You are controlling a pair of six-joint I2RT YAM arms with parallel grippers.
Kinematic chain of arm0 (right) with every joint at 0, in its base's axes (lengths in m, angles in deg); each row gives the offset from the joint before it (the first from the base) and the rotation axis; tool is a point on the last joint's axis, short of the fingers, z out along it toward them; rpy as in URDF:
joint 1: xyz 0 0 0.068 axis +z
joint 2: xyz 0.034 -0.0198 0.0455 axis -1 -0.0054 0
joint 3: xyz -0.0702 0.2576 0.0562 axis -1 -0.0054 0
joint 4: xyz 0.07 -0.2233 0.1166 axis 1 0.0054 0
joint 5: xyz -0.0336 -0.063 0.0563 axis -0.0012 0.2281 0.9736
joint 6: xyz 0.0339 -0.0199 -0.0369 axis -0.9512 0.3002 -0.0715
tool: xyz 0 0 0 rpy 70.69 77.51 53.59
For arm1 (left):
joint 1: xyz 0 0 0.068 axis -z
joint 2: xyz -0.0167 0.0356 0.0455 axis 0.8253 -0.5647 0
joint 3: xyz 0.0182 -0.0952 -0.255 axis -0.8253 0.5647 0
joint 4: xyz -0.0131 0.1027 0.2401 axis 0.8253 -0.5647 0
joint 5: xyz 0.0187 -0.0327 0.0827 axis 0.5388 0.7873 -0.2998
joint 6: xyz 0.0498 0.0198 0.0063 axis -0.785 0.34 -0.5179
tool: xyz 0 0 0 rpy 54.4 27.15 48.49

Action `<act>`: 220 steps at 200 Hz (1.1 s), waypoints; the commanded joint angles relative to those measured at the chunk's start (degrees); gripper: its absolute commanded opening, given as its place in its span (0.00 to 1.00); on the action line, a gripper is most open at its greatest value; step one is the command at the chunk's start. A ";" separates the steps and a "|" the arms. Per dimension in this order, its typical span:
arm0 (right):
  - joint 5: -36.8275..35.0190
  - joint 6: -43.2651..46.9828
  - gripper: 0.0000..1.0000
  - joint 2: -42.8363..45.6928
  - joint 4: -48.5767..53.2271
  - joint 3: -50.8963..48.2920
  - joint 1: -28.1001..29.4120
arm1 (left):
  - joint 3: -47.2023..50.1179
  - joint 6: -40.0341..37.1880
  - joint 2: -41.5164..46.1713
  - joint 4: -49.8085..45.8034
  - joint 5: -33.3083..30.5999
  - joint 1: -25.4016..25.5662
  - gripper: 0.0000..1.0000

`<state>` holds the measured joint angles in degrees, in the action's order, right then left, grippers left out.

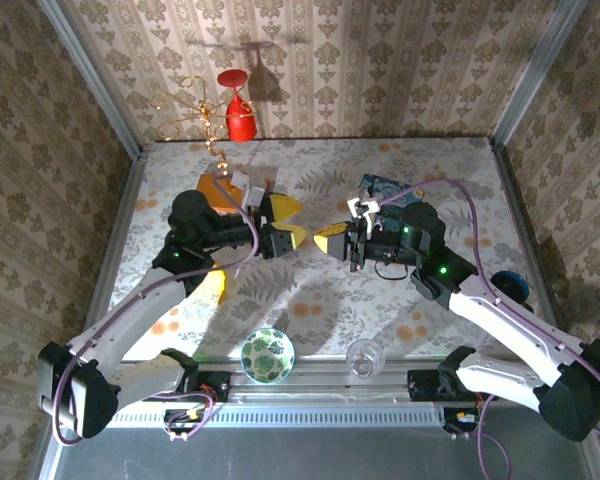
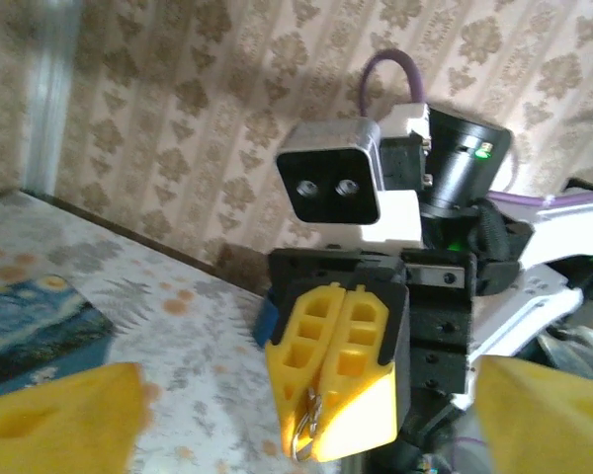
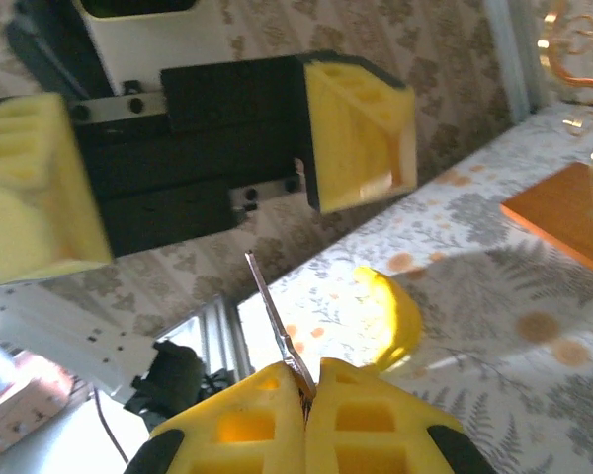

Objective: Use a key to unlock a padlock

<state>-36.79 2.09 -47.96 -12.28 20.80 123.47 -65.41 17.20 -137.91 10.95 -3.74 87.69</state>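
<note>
My right gripper [image 1: 325, 241] is shut on the key [image 3: 275, 308], a thin metal blade that sticks up out of the closed yellow fingertips. In the left wrist view a small metal ring [image 2: 309, 427] dangles from those same tips. My left gripper [image 1: 288, 222] faces it a short way to the left. Its jaws are wide open with nothing between them, and its yellow fingers [image 3: 361, 133] stand far apart in the right wrist view. Both grippers hover above the middle of the table. The padlock is out of view.
A blue painted tin [image 1: 385, 188] lies behind the right gripper. An orange base with a gold wire stand [image 1: 218, 186] and a red glass [image 1: 240, 115] sit at the back left. A yellow curved piece [image 1: 212, 285], a patterned bowl [image 1: 268, 354] and a clear glass [image 1: 363, 357] lie near the front.
</note>
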 commanded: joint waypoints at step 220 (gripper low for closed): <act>-48.01 -6.40 0.00 -28.26 31.60 11.99 -33.41 | -28.41 -0.49 -45.15 -13.09 -43.22 8.62 1.00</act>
<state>-81.26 -6.89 -71.24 19.15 29.30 91.21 -89.36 14.01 -179.46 -4.48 -48.39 95.84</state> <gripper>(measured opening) 0.046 0.998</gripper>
